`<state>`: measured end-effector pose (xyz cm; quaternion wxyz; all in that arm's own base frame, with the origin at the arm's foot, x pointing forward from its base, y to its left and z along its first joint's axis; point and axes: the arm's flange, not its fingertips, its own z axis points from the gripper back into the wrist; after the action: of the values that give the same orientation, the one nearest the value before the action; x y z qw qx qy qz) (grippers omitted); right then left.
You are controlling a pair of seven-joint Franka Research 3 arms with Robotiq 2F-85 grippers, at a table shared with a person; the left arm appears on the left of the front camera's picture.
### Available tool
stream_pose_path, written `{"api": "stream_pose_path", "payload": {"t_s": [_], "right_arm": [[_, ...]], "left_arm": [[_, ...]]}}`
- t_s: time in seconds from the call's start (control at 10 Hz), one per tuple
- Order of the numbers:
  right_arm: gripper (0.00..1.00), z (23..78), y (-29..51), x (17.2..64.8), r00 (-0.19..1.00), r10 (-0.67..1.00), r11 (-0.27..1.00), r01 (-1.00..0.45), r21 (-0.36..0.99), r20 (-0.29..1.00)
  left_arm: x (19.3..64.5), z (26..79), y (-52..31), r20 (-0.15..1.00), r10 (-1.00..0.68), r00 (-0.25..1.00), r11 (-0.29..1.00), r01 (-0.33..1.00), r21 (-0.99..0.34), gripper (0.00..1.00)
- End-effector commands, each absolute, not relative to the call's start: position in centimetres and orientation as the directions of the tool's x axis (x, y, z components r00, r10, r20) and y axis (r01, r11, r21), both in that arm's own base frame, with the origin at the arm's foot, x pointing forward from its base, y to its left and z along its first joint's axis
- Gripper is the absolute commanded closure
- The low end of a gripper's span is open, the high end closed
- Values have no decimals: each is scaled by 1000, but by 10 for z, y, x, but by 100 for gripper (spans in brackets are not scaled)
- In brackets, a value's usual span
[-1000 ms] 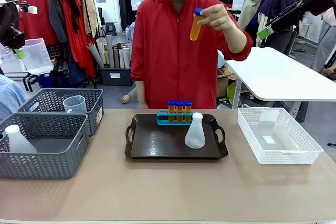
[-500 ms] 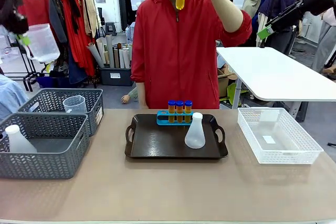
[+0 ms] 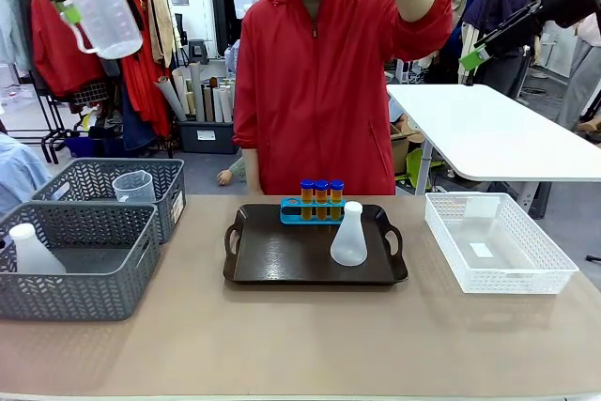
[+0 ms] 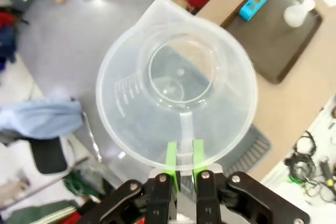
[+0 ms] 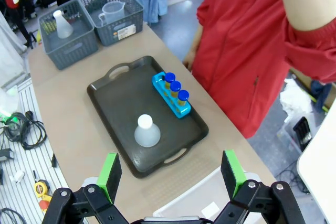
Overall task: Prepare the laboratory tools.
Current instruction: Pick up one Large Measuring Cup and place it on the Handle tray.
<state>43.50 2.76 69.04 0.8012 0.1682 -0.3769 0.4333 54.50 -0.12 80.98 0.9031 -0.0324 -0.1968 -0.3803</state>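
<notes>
Holding the measuring jug high in the air, well up and to the left of the dark tray, is the left gripper. Its jaws are clenched on the jug's handle, a green pad on either side. The jug looks empty.

The right gripper is released, jaws spread wide with nothing between them. It sits high up, right of the tray and beyond it.

Done, by the look of it:
- The blue rack stands at the tray's far edge.
- Three blue-capped tubes of orange liquid are seated in the rack.
- The white conical flask stands upright on the tray, just in front of the rack.

Left, as I judge it:
- The jug is not yet down at the tray.
- One end hole of the rack looks unfilled, so a fourth tube is probably due.

The person stands behind the tray with one arm raised. The hand is out of sight, so I cannot tell what it holds.

Left of the tray, the grey baskets hold a second jug and a second flask. Whether those belong to the job is unclear.
</notes>
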Motion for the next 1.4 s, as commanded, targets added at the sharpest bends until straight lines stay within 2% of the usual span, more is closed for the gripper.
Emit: {"api": "stream_pose_path", "payload": {"t_s": [0.0, 0.6, 1.3], "right_arm": [[0, 692, 28, 435, 334, 565, 564, -823, -58, 755], [0, 692, 28, 435, 334, 565, 564, -823, -58, 755], [0, 692, 28, 435, 334, 565, 564, -823, -58, 755]], "left_arm": [[550, 825, -20, 409, -753, 515, 605, 787, 123, 100], [528, 811, -122, 376, -880, 291, 353, 929, 109, 100], [503, 735, -182, 324, -921, 216, 227, 974, -4, 100]]}}
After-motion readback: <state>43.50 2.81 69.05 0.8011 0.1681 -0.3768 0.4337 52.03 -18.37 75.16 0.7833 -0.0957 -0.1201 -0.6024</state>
